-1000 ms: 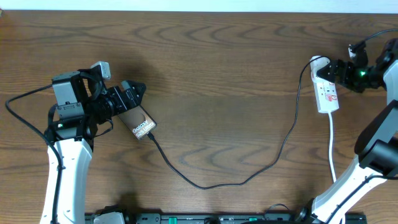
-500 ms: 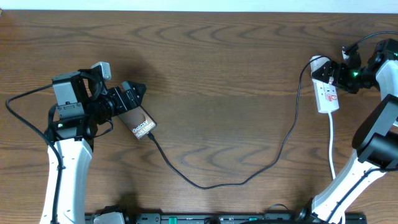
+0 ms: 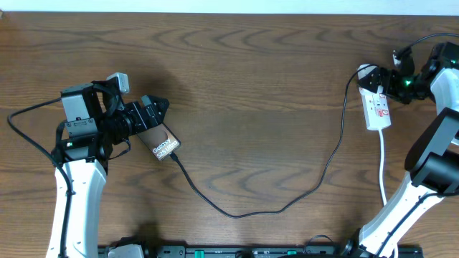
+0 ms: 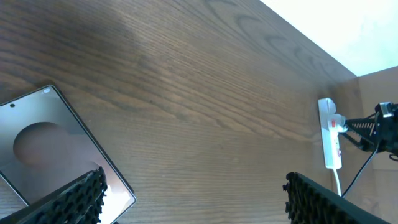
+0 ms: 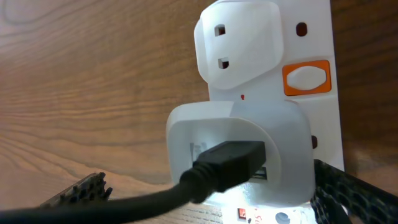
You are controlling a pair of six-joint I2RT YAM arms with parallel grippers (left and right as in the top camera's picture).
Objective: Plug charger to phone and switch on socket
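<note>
Overhead vs a second back: right hand has crept slightly further onto the head end of the narrow white plastic power-strip socket and swung a touch. Nothing else has shifted. Left hand hasn't budged, parked over the top end of the flat dark brown-black rectangular phone with white Galaxy lettering, which lies on the brown wood-grain bench.

Right hand: spread wide, holding nothing. Right wrist view has its fingers straddling the white boxy plug adapter seated in the socket, dead ahead of the hand. Orange rocker switch sits beyond the adapter, off to one finger's side. Can't tell on/off.

Left hand: also spread, not pinching. Left wrist view shows the phone under one finger only, the other well apart.

Long thin black charger cable leaves the adapter, loops across the bench and ends at the phone edge away from the left hand. Looks plugged in; tip too small to confirm.

Read: plug step probably done, and the small right-hand move looks like lining up to grip the adapter. Next is closing on it, then a fingertip press on the rocker. The adapter crowds it, so the risk is shoving the adapter or strip instead.
</note>
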